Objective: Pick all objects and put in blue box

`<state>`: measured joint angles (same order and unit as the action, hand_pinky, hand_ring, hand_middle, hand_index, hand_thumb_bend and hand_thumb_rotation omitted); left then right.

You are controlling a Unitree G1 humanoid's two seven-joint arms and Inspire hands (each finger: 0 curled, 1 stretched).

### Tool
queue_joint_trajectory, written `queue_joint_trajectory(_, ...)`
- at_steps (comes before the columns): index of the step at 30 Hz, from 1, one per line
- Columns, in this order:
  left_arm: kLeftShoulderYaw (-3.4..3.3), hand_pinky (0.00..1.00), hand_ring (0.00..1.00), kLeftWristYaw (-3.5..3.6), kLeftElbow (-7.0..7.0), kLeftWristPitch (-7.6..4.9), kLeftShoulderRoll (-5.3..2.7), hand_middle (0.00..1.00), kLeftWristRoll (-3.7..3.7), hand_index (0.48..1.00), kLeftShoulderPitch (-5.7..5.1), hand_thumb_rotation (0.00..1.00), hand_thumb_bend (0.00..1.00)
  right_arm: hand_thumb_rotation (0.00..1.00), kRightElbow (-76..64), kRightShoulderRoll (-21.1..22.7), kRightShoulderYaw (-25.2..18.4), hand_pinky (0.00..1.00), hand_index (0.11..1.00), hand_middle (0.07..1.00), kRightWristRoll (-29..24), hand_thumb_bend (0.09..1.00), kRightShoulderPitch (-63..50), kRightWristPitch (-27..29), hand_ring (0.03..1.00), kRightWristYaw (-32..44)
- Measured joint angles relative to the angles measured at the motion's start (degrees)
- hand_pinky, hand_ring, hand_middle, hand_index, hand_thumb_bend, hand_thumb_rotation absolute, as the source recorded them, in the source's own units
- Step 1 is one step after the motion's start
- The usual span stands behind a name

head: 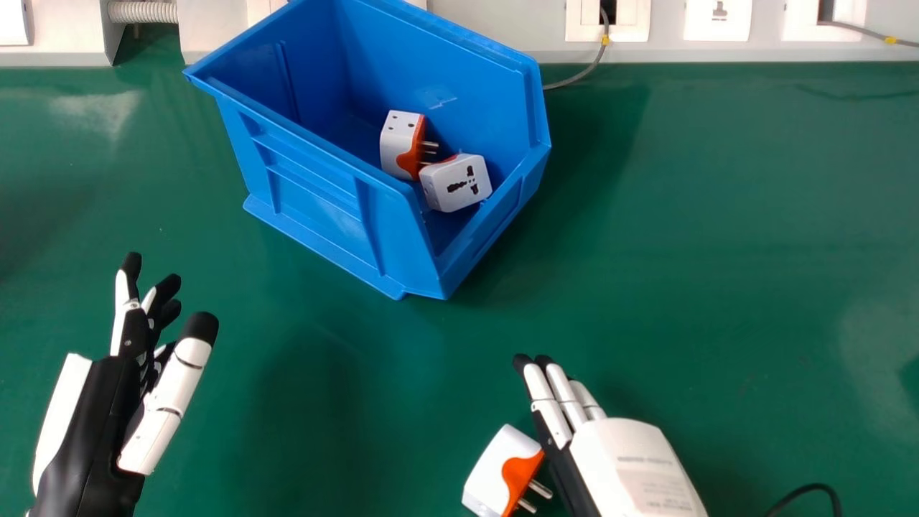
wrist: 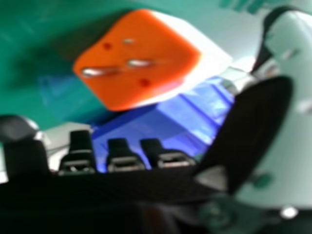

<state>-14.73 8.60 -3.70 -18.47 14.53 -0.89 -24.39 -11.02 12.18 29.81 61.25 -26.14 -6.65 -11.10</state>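
A green tabletop (head: 718,251) fills most of the frame, with a pale panel (head: 668,54) across the top. The blue box (head: 309,187), upper centre, holds two plug adapters (head: 456,183). The left hand (head: 93,424), lower left, is loosely open, empty; the right hand (head: 632,459), lower right, has straight fingers, gripping nothing. Another adapter (head: 492,467) lies just beside it, bottom centre.

Bright; pale glare on table (head: 97,113), soft shadow beside blue box (head: 316,197).
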Motion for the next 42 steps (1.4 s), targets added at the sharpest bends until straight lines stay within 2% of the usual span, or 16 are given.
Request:
queue_joint_trajectory(8, -0.04, 0.88, 0.96, -0.01, 0.04, 0.08, 0.03, 0.98, -0.16, 0.964, 0.18, 0.9, 0.57, 0.47, 6.3, -1.7, 1.8, 0.86, 0.975, 0.994, 0.5, 0.626, 6.0, -4.4, 0.943, 1.4)
queue_joint_trajectory(19, -0.07, 0.88, 0.97, -0.01, 0.09, 0.53, 0.08, 0.98, -0.23, 0.967, 0.93, 0.9, 0.6, 0.35, 10.2, -2.9, 4.2, 0.9, 0.978, 1.0, 0.5, 0.633, 11.4, -9.2, 0.949, 3.0)
queue_joint_trajectory(23, -0.07, 0.89, 0.97, -0.01, -0.14, 1.56, 0.08, 0.98, -0.24, 0.968, 0.95, 0.91, 0.6, 0.33, 11.3, -3.1, 4.9, 0.91, 0.985, 1.0, 0.5, 0.614, 14.5, -11.3, 0.954, 6.1)
queue_joint_trajectory(32, -0.06, 0.89, 0.97, -0.01, -0.31, 1.58, 0.08, 0.98, -0.26, 0.971, 0.98, 0.91, 0.6, 0.26, 11.1, -2.9, 7.8, 0.93, 0.979, 0.995, 2.4, 0.492, 19.6, -14.8, 0.955, 12.5)
queue_joint_trajectory(35, -0.06, 0.89, 0.97, 0.02, -0.45, 1.58, 0.08, 0.98, -0.24, 0.972, 1.04, 0.92, 0.6, 0.22, 11.1, -2.7, 8.6, 0.89, 0.923, 0.947, 2.4, 0.425, 20.8, -15.0, 0.912, 13.6)
queue_joint_trajectory(36, -0.05, 0.89, 0.97, 0.04, -0.46, 1.58, 0.08, 0.98, -0.24, 0.972, 1.1, 0.92, 0.6, 0.19, 11.1, -2.6, 8.9, 0.85, 0.889, 0.909, 2.4, 0.425, 21.2, -15.0, 0.876, 13.7)
queue_joint_trajectory(37, -0.04, 0.89, 0.97, 0.04, -0.48, 1.58, 0.08, 0.98, -0.23, 0.972, 1.14, 0.92, 0.6, 0.19, 11.1, -2.5, 9.1, 0.85, 0.889, 0.909, 2.4, 0.425, 21.4, -14.8, 0.876, 13.6)
queue_joint_trajectory(38, -0.04, 0.89, 0.97, 0.04, -0.48, 1.58, 0.08, 0.98, -0.23, 0.972, 1.14, 0.92, 0.6, 0.16, 11.1, -2.2, 9.2, 0.76, 0.844, 0.844, 2.4, 0.438, 21.5, -14.1, 0.797, 13.0)
queue_joint_trajectory(40, -0.01, 0.89, 0.97, 0.04, -0.48, 1.58, 0.08, 0.98, -0.23, 0.972, 1.17, 0.92, 0.6, 0.16, 11.4, -1.5, 9.4, 0.76, 0.844, 0.844, 2.2, 0.438, 21.5, -12.0, 0.797, 10.9)
queue_joint_trajectory(41, -0.01, 0.89, 0.97, 0.04, -0.48, 1.59, 0.08, 0.98, -0.23, 0.972, 1.17, 0.92, 0.6, 0.12, 11.9, -1.0, 9.3, 0.65, 0.773, 0.753, 1.7, 0.453, 21.5, -10.8, 0.698, 9.6)
queue_joint_trajectory(42, -0.01, 0.89, 0.97, 0.04, -0.49, 1.59, 0.08, 0.98, -0.23, 0.972, 1.17, 0.92, 0.6, 0.1, 12.4, -0.8, 9.3, 0.57, 0.719, 0.693, 1.2, 0.465, 21.6, -9.7, 0.641, 8.3)
